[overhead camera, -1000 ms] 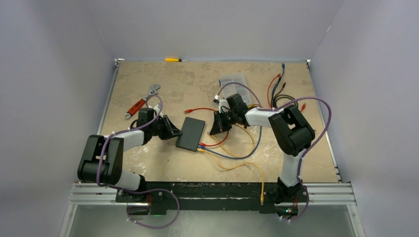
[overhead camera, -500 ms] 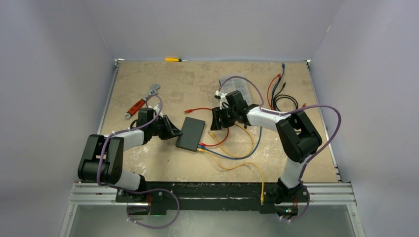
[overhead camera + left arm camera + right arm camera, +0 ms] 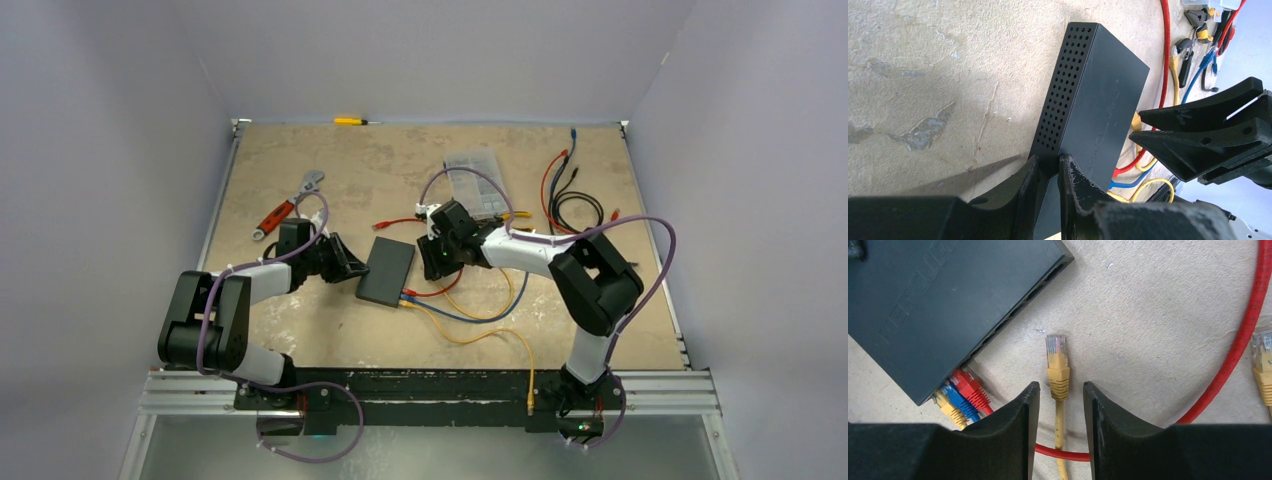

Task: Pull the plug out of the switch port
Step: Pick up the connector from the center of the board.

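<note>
At the near edge of the worktop [image 3: 300, 340], on the right, a yellow cable [image 3: 500, 335] ends in a connector by the rail. From there it loops far and left toward the middle.

Just beyond that loop, in the middle, the switch [image 3: 386, 271] lies flat, its ported long edge facing right. Three seated plugs [image 3: 964, 392], red, blue and yellow, sit side by side at one end of the port row.

The left tool [image 3: 1048, 161] reaches in from the left and is clenched on the switch's left edge about midway along it. Its fingers [image 3: 1020, 192] pinch where the perforated side wall meets the top face.

The right tool [image 3: 1060, 390] hangs just right of the switch and is released, with its fingers standing apart. The loose yellow plug [image 3: 1057, 362] lies on the worktop between them, with a gap on either side, so neither finger touches it. Its clear tip points away from the tool. The plug is out of the ports, just beside the ported edge but apart from it.

A red cable [image 3: 1243, 340] curves past on the right and crosses the loose plug's lead under the tool. A second yellow plug [image 3: 1262, 362] lies at the right edge of that wrist view.

Farther back on the left lies a red-handled wrench [image 3: 287, 208]. Beyond the right tool sits a clear organiser box [image 3: 475, 170], and right of it is a tangle of black, red and blue leads [image 3: 572, 195]. A yellow screwdriver [image 3: 350, 120] rests at the far edge.
</note>
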`<state>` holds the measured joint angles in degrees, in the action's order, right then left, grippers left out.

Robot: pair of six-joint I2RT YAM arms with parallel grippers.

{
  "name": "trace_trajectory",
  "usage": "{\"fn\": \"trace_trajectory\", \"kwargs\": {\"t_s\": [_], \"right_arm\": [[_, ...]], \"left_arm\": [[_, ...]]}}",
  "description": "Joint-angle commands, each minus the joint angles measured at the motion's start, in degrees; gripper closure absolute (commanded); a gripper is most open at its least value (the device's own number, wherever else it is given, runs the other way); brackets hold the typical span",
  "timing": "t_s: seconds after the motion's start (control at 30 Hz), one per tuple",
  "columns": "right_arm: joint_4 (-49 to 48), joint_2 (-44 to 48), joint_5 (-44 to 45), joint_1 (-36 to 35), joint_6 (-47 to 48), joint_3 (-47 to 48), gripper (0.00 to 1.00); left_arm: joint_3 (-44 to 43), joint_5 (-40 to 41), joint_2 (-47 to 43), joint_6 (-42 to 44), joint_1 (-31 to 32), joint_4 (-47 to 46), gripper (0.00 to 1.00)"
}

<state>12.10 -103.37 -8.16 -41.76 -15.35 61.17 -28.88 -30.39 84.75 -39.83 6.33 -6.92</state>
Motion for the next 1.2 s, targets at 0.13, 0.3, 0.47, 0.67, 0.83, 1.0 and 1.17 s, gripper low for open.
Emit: {"fn": "trace_trajectory", "kwargs": {"t_s": [0.13, 0.3, 0.47, 0.67, 0.83, 1.0, 1.17], "right_arm": [[6.20, -2.11, 10.63, -3.52, -0.02, 3.78, 0.66], [7.15, -2.84, 12.90, -5.04, 0.06, 5.10, 0.78], [6.57, -2.01, 10.98, -5.16, 0.15, 5.99, 0.95], [6.41, -0.31, 5.10, -5.18, -0.74, 7.83, 1.00], [5.55, 1.13, 1.86, -5.04, -1.36, 10.35, 1.00], [5.01, 2.96, -1.65, -4.04, -1.83, 13.67, 1.00], [3.19, 5.53, -5.79, -2.43, -2.59, 16.79, 1.00]], "left_arm": [[2.87, 11.63, 3.88, 4.02, -0.35, 7.80, 0.86], [3.02, 11.57, 3.90, 3.97, -0.31, 7.80, 0.86], [2.79, 11.38, 3.89, 4.05, -0.35, 7.80, 0.86], [2.81, 11.12, 3.84, 4.06, -0.31, 7.80, 0.86], [2.75, 11.01, 3.63, 4.06, -0.34, 7.80, 0.86], [2.68, 10.95, 3.47, 4.11, -0.35, 7.80, 0.86], [2.52, 10.88, 3.37, 4.10, -0.35, 7.84, 0.86]]}}
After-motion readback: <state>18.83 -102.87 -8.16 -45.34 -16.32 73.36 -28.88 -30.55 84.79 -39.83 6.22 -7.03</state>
